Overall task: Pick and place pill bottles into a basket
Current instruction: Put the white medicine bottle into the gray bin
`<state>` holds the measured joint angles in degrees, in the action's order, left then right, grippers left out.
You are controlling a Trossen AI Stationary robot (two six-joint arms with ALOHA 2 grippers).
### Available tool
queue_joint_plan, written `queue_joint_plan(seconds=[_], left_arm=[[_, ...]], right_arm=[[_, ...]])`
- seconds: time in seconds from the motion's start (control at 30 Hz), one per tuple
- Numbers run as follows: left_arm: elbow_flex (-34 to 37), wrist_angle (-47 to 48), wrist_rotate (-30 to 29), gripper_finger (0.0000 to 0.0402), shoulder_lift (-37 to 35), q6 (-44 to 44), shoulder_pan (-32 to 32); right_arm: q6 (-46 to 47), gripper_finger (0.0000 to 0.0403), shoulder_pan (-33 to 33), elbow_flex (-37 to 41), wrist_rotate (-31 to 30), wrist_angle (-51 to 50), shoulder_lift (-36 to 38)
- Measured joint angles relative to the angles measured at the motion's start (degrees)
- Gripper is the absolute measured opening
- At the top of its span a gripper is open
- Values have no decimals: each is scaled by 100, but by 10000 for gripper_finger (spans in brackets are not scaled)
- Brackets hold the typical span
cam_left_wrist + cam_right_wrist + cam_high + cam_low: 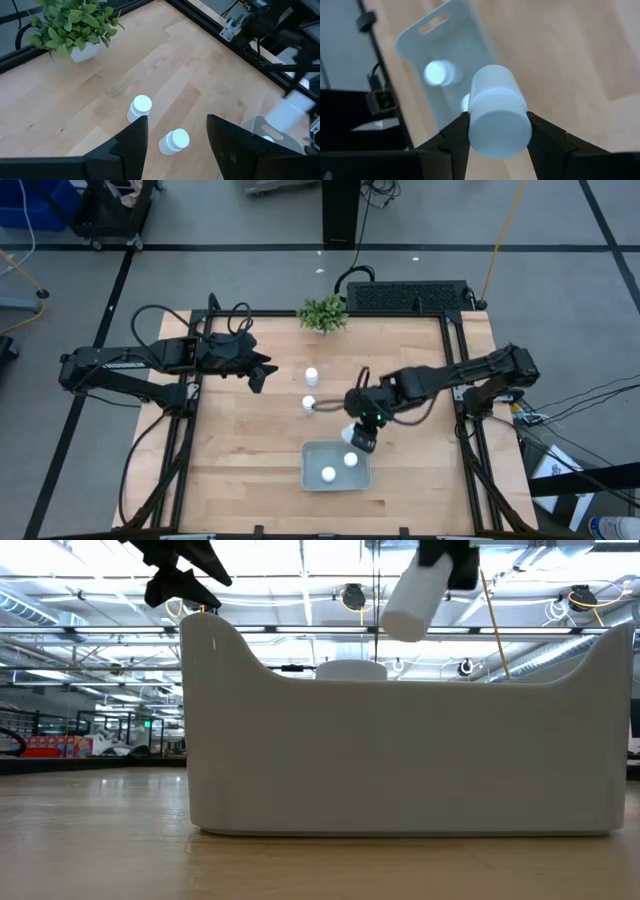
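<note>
- Right gripper (495, 132) is gripping a bottle (497, 112) in closed jaws above the basket (310, 475).
- Left gripper (177, 137), jaws apart and empty, is hovering over the tabletop (250, 440).

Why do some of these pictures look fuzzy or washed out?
Right wrist view: the bottle held in the right gripper is so close it blurs, as does the basket beyond. Low view: bright ceiling lights behind the basket, bottle soft. Left wrist view: far edge smeared.

Grey floor (200, 220) crossed by dark lines surrounds the wooden table (250, 440).
</note>
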<state>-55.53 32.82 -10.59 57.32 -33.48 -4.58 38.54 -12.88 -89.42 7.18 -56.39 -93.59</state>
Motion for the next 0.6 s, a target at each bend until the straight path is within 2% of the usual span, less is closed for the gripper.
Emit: queue_joint_plan(seconds=[0.17, 0.43, 0.6], left_arm=[[0, 6, -2, 209, 25, 126, 0], [4, 22, -2, 209, 107, -258, 20], [6, 24, -2, 209, 166, -472, 20]], right_arm=[[-177, 154, -484, -363, -144, -189, -237], [-988, 153, -919, -1150, -136, -1389, -833], [-1176, 153, -1274, -1246, -114, -1466, -1035]])
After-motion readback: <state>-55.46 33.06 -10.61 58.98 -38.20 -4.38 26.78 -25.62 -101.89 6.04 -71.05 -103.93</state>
